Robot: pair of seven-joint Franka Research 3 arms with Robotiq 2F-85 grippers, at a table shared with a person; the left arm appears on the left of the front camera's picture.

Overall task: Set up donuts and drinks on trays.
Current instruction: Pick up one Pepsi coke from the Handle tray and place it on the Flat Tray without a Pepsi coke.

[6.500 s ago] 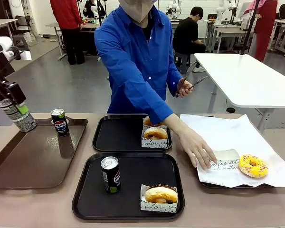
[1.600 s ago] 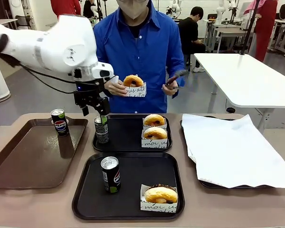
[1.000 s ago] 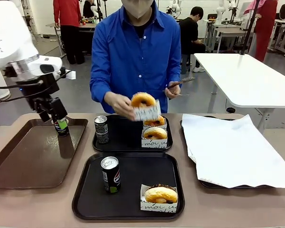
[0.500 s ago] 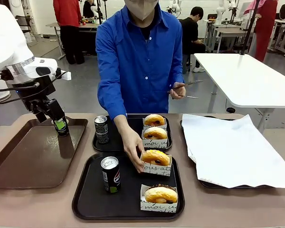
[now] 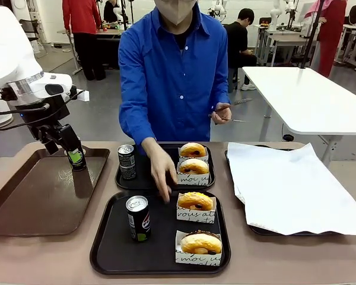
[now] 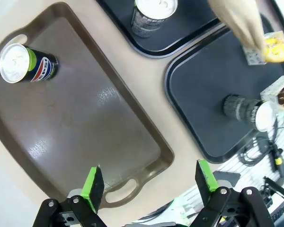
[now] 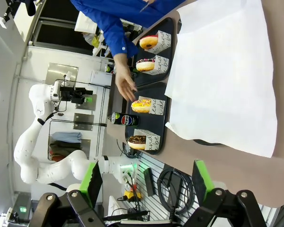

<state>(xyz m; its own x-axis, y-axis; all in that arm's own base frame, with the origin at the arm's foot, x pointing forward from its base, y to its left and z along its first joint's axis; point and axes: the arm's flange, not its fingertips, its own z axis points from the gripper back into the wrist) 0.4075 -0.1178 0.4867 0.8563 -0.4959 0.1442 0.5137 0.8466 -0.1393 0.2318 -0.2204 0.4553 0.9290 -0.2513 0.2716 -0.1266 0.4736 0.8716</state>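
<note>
Above the brown tray's (image 5: 41, 196) far corner, the left hand (image 5: 71, 153) hangs with its fingers spread and nothing between them; from the front its green pads partly cover the blue-labelled can (image 6: 26, 66) standing behind it, so that can reads clearly only from the left wrist camera, where it stands upright and alone in the tray's corner. In that wrist view the left hand's spread fingers (image 6: 93, 187) rise well apart above the tray's handle end. The right hand (image 7: 146, 182) also stands spread and empty, over the tabletop (image 7: 255, 175) edge beside the white paper (image 7: 222, 80), whose sheet hides nearly all of the tray under it.

Outward from the brown tray, the far black tray (image 5: 148, 172) carries a grey patterned can (image 5: 127, 162) at its left and two sleeved donuts (image 5: 193, 157), the rear one half hidden by the front one. The near black tray (image 5: 113, 237) holds a black can with a green base (image 5: 137, 218) and two more sleeved donuts (image 5: 196, 208), one behind the other, icing colours hard to tell from the front. The person's hand (image 5: 161, 175) reaches down between the two black trays, fingertips near the rear donut's sleeve; whether they touch it cannot be told. The person's other hand (image 5: 221, 113) holds thin tongs.
</note>
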